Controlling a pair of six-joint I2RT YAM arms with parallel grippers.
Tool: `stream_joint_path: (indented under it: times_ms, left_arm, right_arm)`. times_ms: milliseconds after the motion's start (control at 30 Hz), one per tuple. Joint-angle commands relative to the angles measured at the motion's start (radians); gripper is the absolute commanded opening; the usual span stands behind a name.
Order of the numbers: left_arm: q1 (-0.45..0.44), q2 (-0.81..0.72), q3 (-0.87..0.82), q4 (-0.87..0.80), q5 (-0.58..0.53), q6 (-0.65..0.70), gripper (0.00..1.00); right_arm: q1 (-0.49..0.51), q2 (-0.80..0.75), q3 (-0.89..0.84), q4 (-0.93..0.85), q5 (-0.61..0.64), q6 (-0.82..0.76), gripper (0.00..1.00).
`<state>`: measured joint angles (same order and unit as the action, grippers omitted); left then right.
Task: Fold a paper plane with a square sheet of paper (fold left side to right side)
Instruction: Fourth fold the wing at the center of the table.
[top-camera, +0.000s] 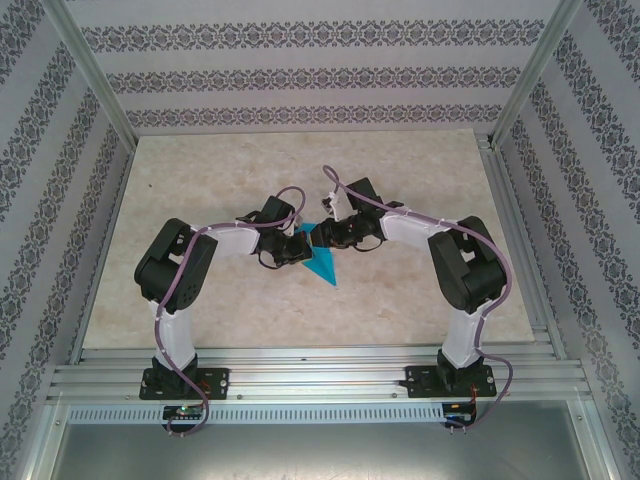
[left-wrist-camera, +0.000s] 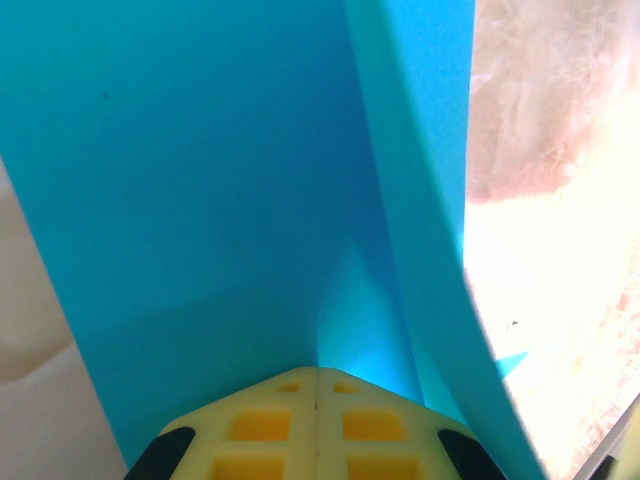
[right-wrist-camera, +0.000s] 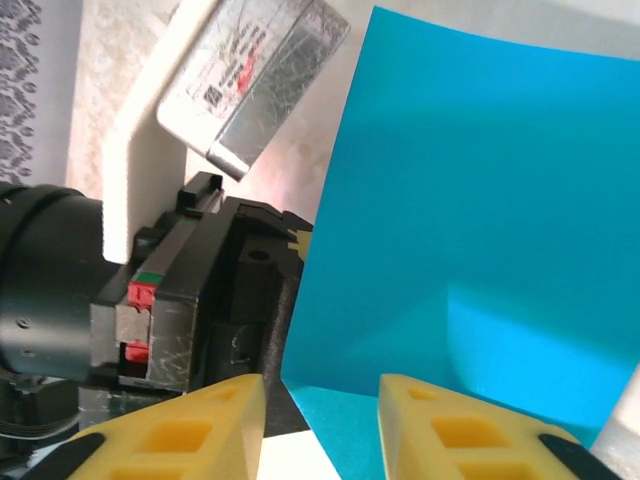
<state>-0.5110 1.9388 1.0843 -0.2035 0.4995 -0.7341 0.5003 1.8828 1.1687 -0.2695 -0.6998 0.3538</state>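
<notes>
Marbled table: left tool pinches the square sheet of paper.

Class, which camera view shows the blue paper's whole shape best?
The top external view: the blue paper shows its pointed outline between the arms. Left wrist shows close-up folded layers; right wrist, one flat face.

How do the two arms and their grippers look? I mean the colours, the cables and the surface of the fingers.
The left arm and the right arm have white links, black joints and black base plates. A mauve cable runs along each. The left gripper and the right gripper have pale yellow fingers with square recesses and black patches at the outer sides.
</notes>
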Motion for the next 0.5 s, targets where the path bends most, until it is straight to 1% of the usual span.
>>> stream_joint_path:
  times_ms: [0, 300, 467]
  left_arm:
    - [-0.008, 0.048, -0.005, -0.036, -0.040, 0.022, 0.05]
    - [-0.011, 0.048, -0.007, -0.036, -0.040, 0.020, 0.05]
    - [-0.011, 0.048, -0.005, -0.036, -0.040, 0.018, 0.05]
  right_arm:
    - [0.019, -0.063, -0.028, 0.017, 0.079, -0.058, 0.39]
    - [0.046, -0.027, -0.002, -0.011, 0.110, -0.072, 0.40]
    - [0.048, -0.010, -0.001, 0.020, 0.105, -0.061, 0.40]
